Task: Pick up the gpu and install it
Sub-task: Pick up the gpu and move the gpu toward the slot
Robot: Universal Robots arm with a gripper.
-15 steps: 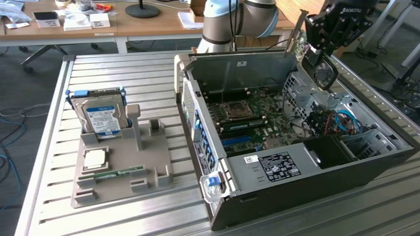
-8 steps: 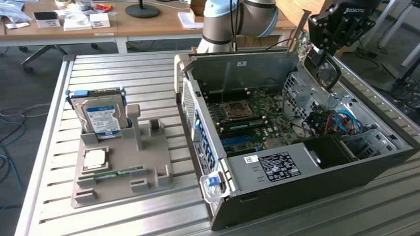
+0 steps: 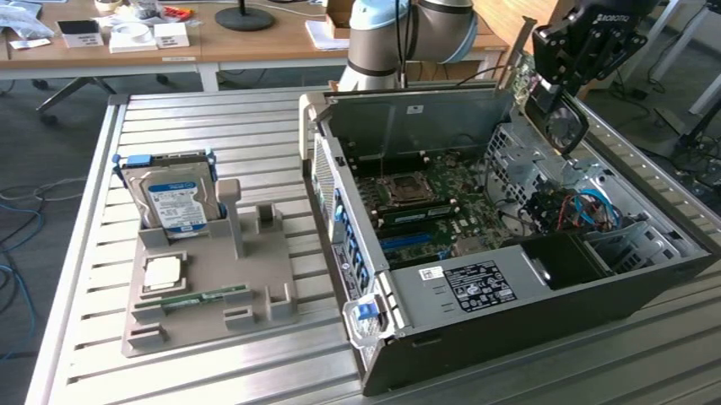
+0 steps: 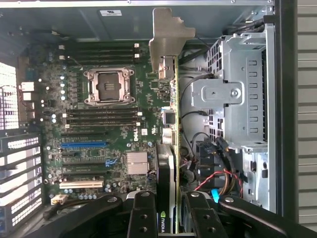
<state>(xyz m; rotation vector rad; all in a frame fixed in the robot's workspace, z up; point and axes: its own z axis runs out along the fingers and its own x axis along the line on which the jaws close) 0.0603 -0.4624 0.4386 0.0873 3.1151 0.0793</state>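
Right now my hand [image 4: 171,220] is clamped on the gpu [image 4: 167,171], a thin flat card with a green circuit board, a black fan shroud and a silver metal bracket [image 4: 166,34] at the end farthest from my fingers. It hangs on edge beneath me, above the green motherboard [image 4: 114,106] of the open black computer case [image 3: 541,312]. I judge it light and stiff but fragile, so it is best gripped across shroud and board, never by the fan or contacts.

The gpu [image 3: 566,125] hangs above the case [image 3: 529,331], which sits beside the stand [image 3: 262,297].
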